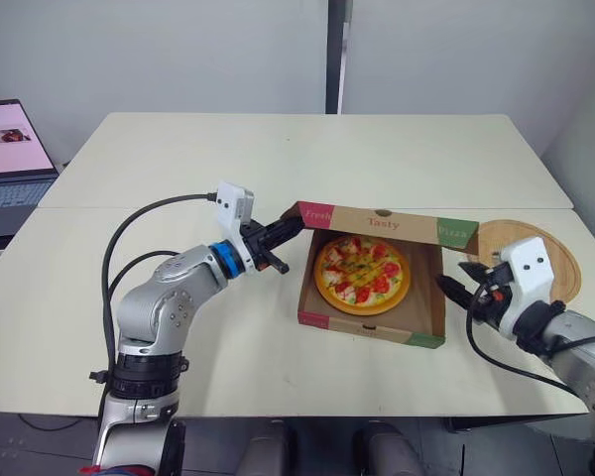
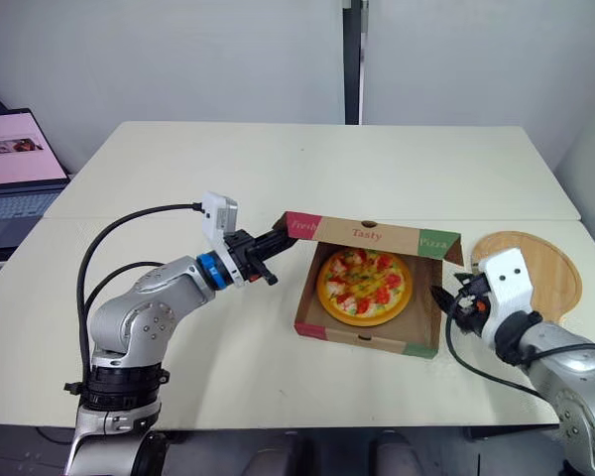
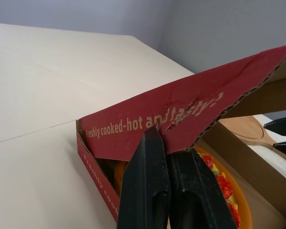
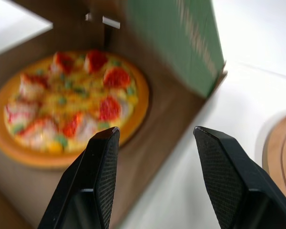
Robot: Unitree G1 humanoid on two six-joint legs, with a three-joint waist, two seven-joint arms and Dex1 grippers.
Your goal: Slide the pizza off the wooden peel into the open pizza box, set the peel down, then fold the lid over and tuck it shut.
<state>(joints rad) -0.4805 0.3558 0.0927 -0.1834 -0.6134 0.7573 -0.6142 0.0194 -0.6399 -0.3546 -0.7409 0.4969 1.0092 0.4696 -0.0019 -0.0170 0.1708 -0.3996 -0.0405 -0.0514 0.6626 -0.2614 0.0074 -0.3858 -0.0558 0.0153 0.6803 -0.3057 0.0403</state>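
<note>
The pizza lies inside the cardboard box near the table's front. The box lid stands half raised over the back edge, with a red flap at its left corner and a green flap at its right. My left gripper is shut on the red flap; its fingers pinch the flap's edge. My right gripper is open just off the box's right wall, holding nothing, with the pizza ahead of it. The round wooden peel lies flat on the table right of the box.
A laptop sits at the far left beside the table. A black cable loops from my left wrist. The table's back half is bare, and a seam runs across it.
</note>
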